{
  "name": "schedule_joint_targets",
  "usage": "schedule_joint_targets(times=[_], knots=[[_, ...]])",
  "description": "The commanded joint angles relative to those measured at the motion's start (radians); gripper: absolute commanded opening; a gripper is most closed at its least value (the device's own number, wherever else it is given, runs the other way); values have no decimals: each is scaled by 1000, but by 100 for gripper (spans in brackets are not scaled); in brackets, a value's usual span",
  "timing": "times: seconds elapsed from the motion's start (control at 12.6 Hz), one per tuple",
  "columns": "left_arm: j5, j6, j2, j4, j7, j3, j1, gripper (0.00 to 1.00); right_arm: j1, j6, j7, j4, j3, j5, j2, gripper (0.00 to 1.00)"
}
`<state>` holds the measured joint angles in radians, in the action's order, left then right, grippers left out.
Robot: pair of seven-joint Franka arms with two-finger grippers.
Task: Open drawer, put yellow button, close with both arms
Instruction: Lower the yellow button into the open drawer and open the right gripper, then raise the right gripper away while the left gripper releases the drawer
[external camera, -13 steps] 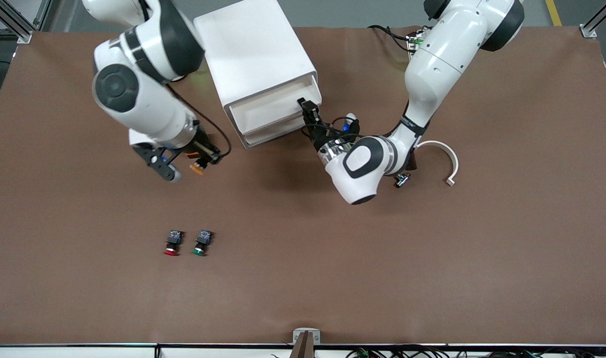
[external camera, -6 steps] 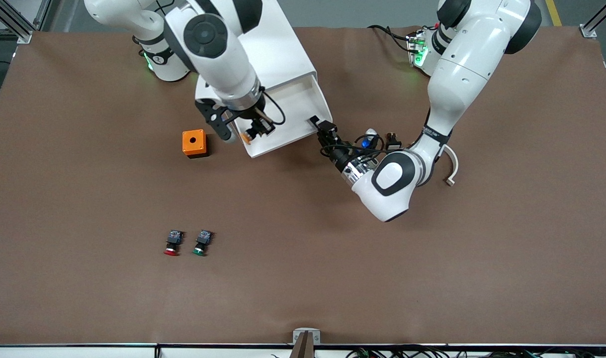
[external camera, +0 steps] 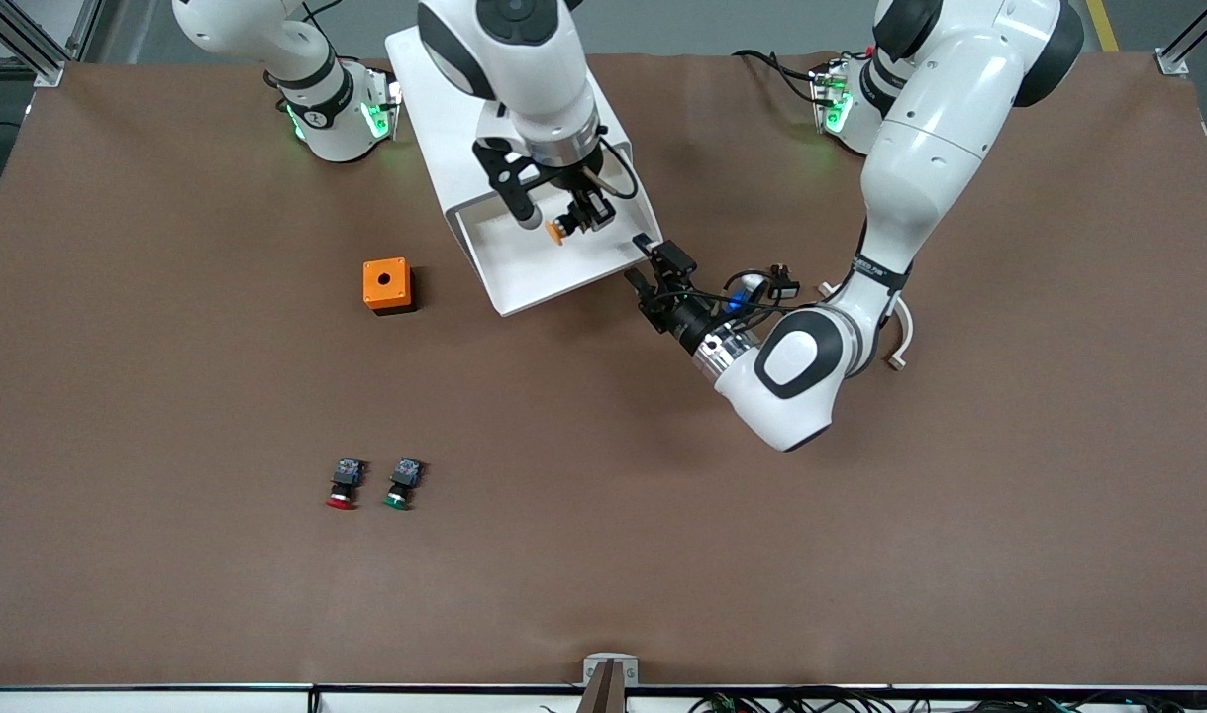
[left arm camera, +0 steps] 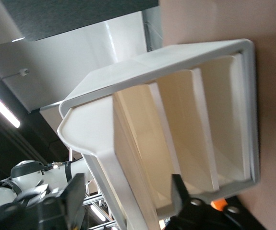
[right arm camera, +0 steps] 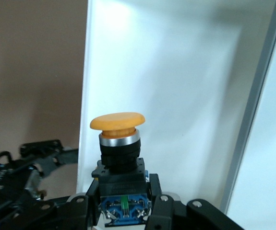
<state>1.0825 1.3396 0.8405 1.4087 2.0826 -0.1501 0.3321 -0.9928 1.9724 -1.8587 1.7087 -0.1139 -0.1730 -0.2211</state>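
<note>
You see the drawer already open, your right gripper clenched on the yellow button above its tray, left gripper letting go of the drawer's front corner; release and closing remain.

The tiny yellow mushroom-capped push button is clamped in the right gripper over the pulled-out white top drawer, whose corner the left gripper touches.

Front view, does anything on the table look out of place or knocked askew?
Nothing looks spilled or damaged. The cabinet sits skewed to the table edges, its drawer pulled open. The right gripper holds the yellow button over it; the left gripper is at the drawer's corner.
</note>
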Motion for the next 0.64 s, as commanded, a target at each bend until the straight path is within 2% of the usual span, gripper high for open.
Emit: schedule_joint_targets(times=[0.0,0.16,0.24,0.32,0.4,0.48,0.56], knots=[[14,15,-1,-37,-161,24,-4,99,-62,46,-89,14,-13,39,-41,0],[13,16,2,-72,-363,61,-4,99,-87,80,-128,12,-13,43,-72,0],[10,21,3,-85,-480,95,5,99,-93,82,-128,9,-13,44,-87,4],[-4,35,2,-92,-597,137,19,99,-93,80,-123,8,-13,44,-90,39],[-45,53,-3,-112,-707,171,43,99,-90,79,-120,6,-13,50,-90,94],[-94,76,-8,-129,-792,187,54,99,-86,74,-111,2,-13,67,-90,100],[-146,119,-17,-134,-868,188,56,99,-75,71,-81,-10,-15,76,-90,100]])
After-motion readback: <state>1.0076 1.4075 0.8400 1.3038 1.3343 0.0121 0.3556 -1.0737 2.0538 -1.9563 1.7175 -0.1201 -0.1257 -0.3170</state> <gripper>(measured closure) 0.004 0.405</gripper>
